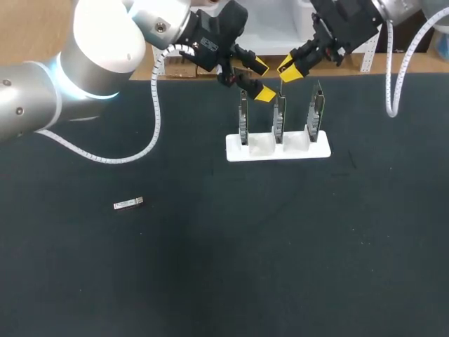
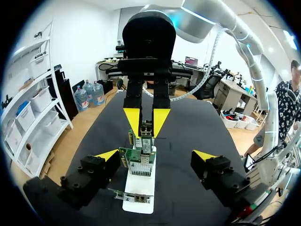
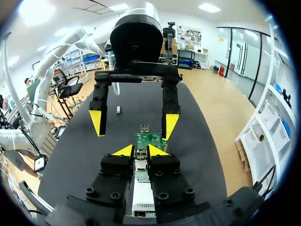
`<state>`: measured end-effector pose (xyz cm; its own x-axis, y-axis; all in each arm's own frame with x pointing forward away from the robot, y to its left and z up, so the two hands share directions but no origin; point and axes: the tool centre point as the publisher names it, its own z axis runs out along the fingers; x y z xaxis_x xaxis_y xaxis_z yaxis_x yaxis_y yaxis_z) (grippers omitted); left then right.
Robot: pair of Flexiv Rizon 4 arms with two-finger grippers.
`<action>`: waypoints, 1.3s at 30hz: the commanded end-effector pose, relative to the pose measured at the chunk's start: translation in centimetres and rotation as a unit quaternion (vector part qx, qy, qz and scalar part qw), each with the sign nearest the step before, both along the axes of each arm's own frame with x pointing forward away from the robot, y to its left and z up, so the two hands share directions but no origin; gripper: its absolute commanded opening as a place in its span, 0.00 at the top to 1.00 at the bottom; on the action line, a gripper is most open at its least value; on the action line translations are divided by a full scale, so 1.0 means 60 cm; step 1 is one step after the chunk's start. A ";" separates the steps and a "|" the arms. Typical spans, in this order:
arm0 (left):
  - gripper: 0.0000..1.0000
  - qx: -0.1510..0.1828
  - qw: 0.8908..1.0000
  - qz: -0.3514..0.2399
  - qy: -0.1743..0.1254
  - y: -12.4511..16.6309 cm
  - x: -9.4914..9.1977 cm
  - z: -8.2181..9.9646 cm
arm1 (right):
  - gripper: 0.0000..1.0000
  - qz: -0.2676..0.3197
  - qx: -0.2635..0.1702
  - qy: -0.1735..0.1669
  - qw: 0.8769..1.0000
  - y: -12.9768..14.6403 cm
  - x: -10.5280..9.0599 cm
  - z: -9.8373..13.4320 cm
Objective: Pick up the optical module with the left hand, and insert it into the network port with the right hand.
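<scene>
two arms meet over a white stand (image 1: 232, 152) on our dark table (image 1: 280, 253), where three circuit cards (image 1: 243, 119) stand upright in a row. our left gripper (image 1: 262, 80) hangs above the stand between the first and middle cards, its two yellow fingers spread wide and holding nothing. our right gripper (image 1: 290, 70) faces it from the other side, its two fingers drawn close together and pinching a small metal piece (image 3: 140, 157) at the top of the middle card. one optical module (image 1: 128, 203) lies flat on the table, well apart from the stand and from both grippers, on the left arm's side.
</scene>
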<state>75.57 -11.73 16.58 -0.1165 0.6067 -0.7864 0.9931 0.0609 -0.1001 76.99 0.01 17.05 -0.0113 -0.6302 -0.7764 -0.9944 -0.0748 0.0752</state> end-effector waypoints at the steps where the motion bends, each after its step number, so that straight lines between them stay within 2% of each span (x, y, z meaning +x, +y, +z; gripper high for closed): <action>1: 0.00 0.001 1.000 -0.001 0.001 0.000 0.002 0.000 | 1.00 -0.001 0.000 0.001 1.000 0.002 0.000 -0.003; 39: 0.00 0.001 1.000 -0.001 0.001 0.000 0.002 0.000 | 1.00 0.004 0.003 0.000 1.000 0.007 0.004 -0.001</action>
<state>75.57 -11.73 16.58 -0.1165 0.6067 -0.7864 0.9931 0.0608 -0.1001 77.11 0.33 17.06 -0.0070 -0.6275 -0.7786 -0.9940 -0.0810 0.0742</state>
